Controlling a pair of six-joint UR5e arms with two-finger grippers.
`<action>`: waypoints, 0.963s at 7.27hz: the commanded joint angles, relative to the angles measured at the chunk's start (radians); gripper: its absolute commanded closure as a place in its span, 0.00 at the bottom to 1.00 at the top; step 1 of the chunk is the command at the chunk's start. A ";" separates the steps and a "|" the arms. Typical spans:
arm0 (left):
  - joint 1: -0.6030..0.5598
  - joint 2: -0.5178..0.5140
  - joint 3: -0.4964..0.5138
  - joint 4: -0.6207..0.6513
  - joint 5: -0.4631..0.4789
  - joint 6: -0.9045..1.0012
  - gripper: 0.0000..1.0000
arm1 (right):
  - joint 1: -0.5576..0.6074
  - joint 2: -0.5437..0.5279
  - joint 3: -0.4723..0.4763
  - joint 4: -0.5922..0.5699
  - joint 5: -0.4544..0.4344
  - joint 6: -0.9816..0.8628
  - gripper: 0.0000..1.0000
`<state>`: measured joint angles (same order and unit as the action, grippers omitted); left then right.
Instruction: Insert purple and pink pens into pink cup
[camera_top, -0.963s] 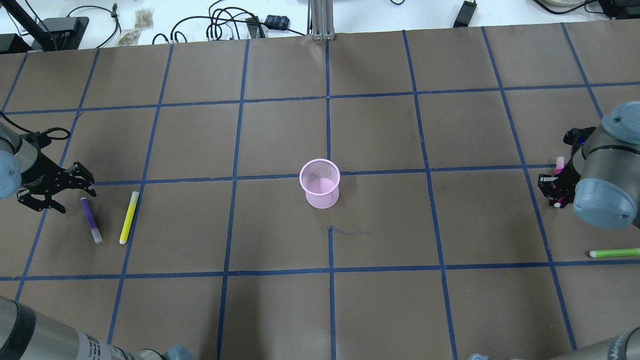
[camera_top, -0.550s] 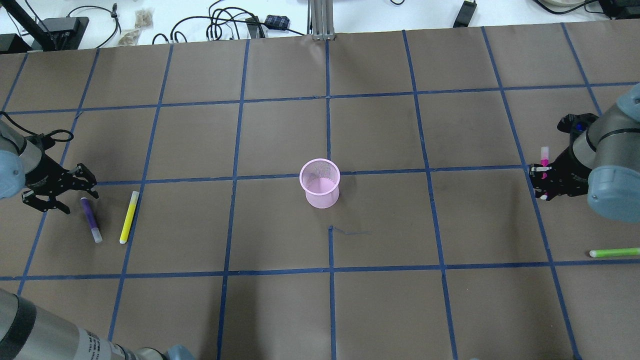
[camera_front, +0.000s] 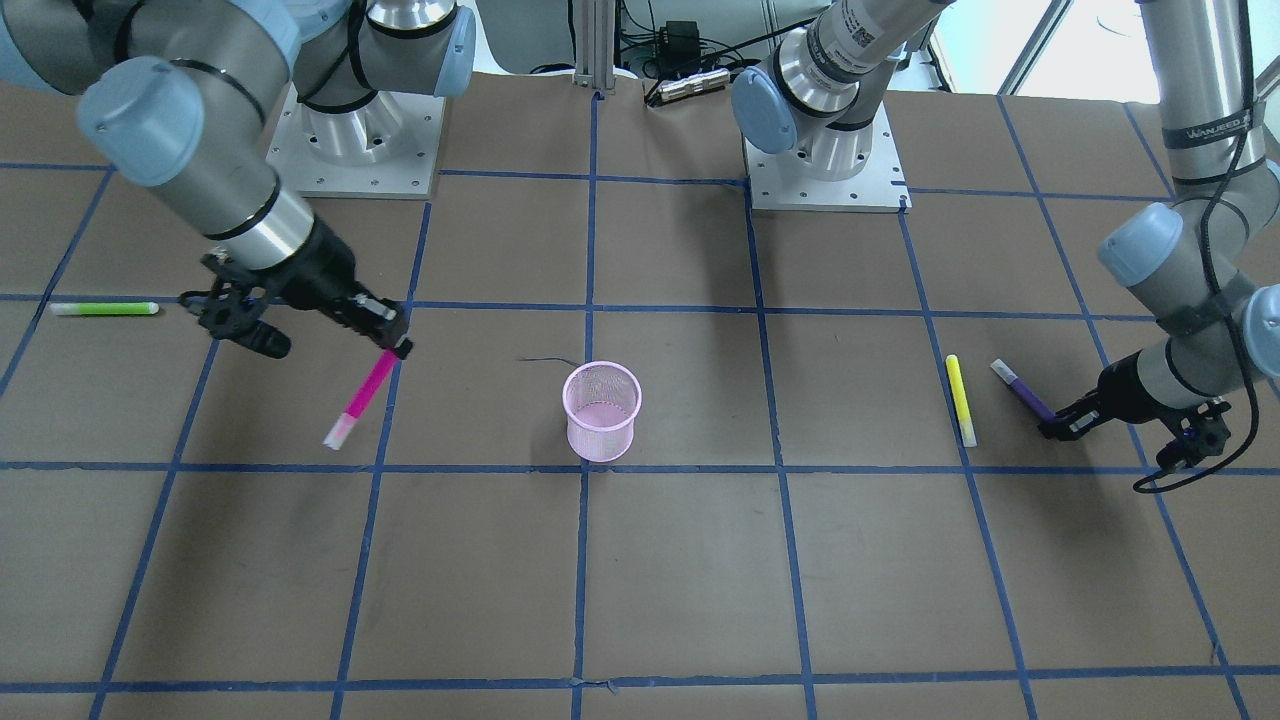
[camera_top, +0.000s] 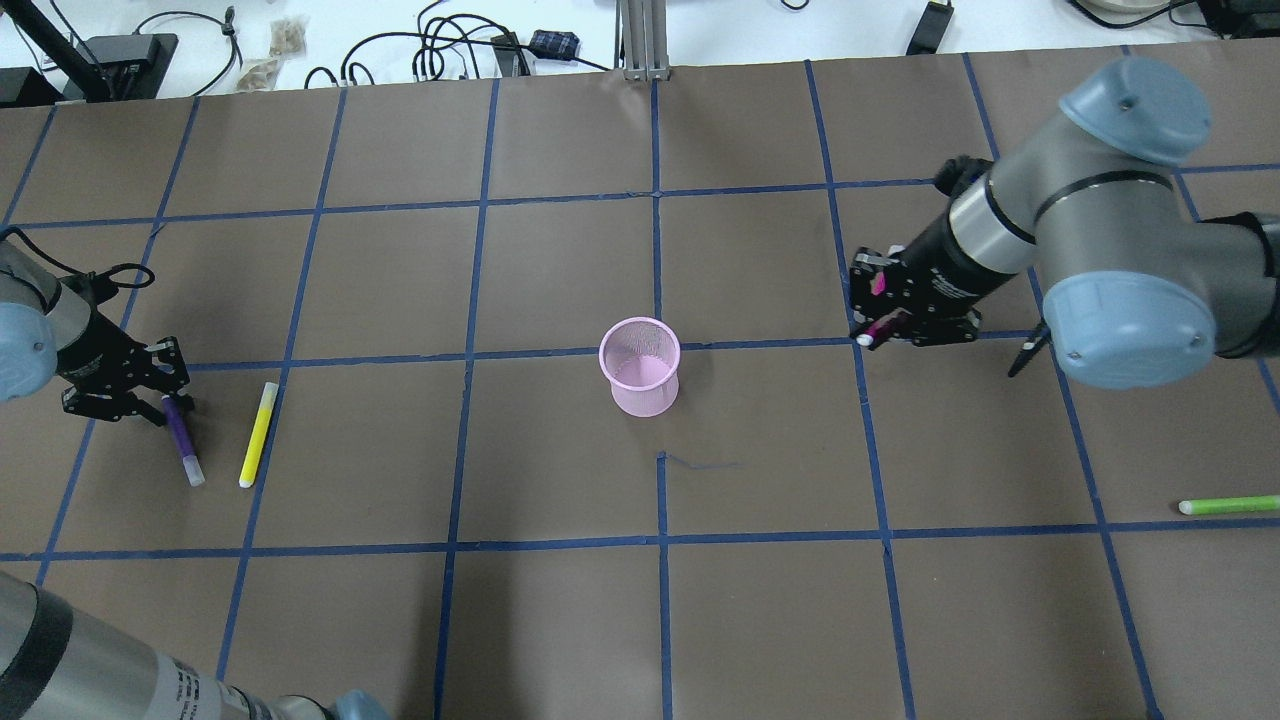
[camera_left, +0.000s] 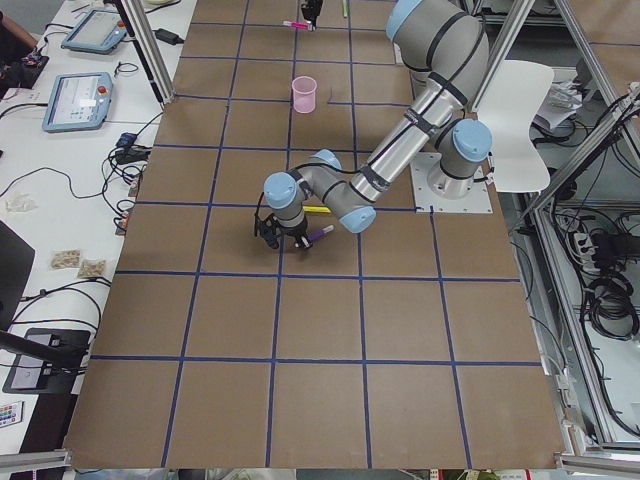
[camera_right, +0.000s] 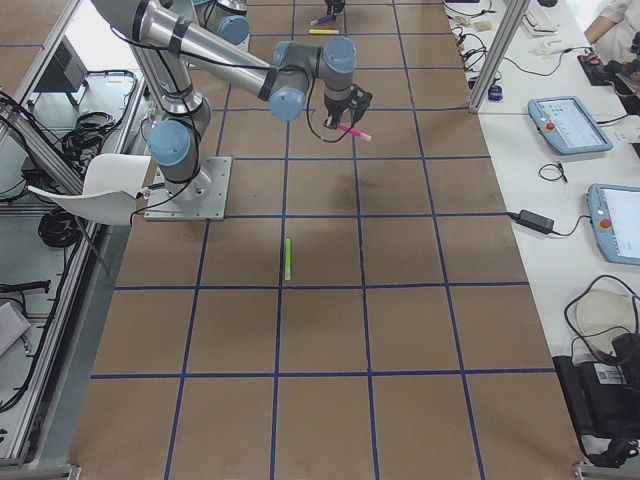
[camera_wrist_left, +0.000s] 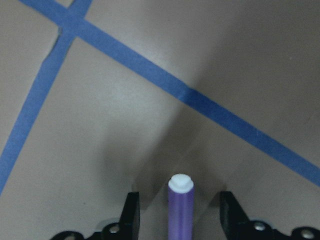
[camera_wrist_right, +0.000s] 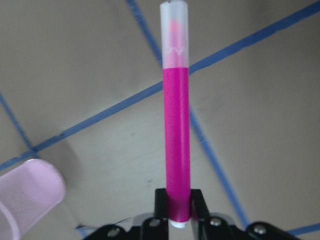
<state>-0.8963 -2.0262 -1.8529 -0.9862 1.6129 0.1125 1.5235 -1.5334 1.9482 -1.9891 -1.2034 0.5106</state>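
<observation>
Nearest the robot's edge of the tabletop (camera_top: 560, 620), a green pen (camera_top: 1228, 506) lies hard by the right edge, no part of the job. Further in, close to the left edge, the left gripper (camera_wrist_left: 180, 200) sits low over the purple pen (camera_top: 183, 445), its fingers apart and straddling the pen's far end with a gap showing on each side; a yellow pen (camera_top: 257, 434) lies just beside it, toward the centre. At the middle of the table stands the pink cup (camera_top: 640, 367), upright and empty. Beyond it, toward the right edge, the right gripper (camera_wrist_right: 179, 200) has its fingers clamped on one end of the pink pen (camera_wrist_right: 177, 140), held clear of the table and slanting, clear cap lowermost. The step in hand appears to be the carry to the cup. It would go best with the pen brought nearly upright over the centre of the mouth and lowered inside the rim before release, since the light mesh cup could tip under a sideways knock. On the left, the fingers should close squarely without nudging the yellow pen.
</observation>
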 joint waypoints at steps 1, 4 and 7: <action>0.000 -0.002 0.001 0.000 0.005 0.004 1.00 | 0.135 0.065 -0.125 0.007 0.305 0.468 1.00; -0.009 0.043 0.024 -0.035 0.012 0.009 1.00 | 0.191 0.142 -0.144 0.001 0.534 0.751 1.00; -0.085 0.125 0.209 -0.242 0.010 0.009 1.00 | 0.198 0.217 -0.100 -0.016 0.691 0.830 1.00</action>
<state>-0.9389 -1.9350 -1.7226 -1.1470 1.6213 0.1218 1.7183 -1.3426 1.8307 -1.9949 -0.5473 1.3204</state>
